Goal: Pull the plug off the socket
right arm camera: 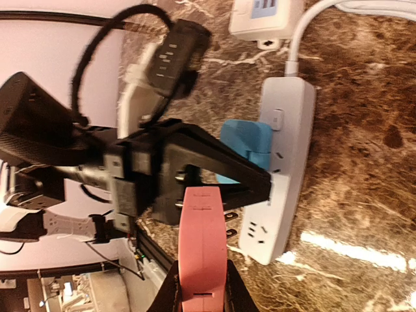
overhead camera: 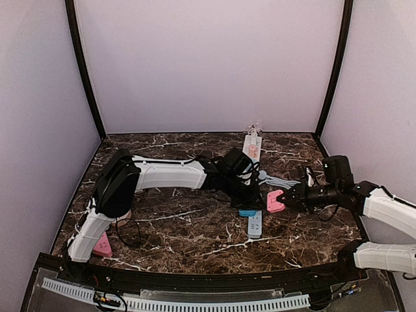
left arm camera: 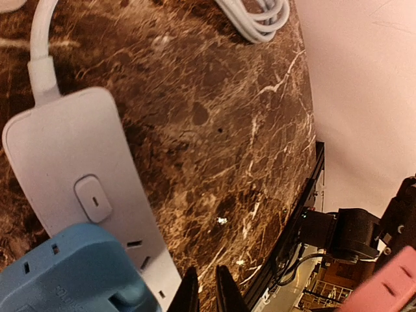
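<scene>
A white power strip [overhead camera: 255, 224] lies on the marble table with a blue plug [overhead camera: 247, 212] still seated in it. My right gripper [right arm camera: 201, 292] is shut on a pink plug [right arm camera: 203, 240], held just off the strip's side. Its metal prongs [right arm camera: 231, 216] are bare, clear of the socket [right arm camera: 260, 231]. My left gripper [right arm camera: 263, 185] is shut, and its tips hover clear of the strip [right arm camera: 286, 143], near the blue plug [right arm camera: 246, 146]. The left wrist view has the strip [left arm camera: 71, 149], the blue plug [left arm camera: 65, 270] and the narrow black fingertips [left arm camera: 188, 289].
A second white power strip [overhead camera: 252, 148] lies at the back by the wall. A coil of white cable [overhead camera: 273, 179] sits between it and the arms. A small pink object [overhead camera: 103, 246] and a loop of black cable [overhead camera: 130, 231] lie at the near left.
</scene>
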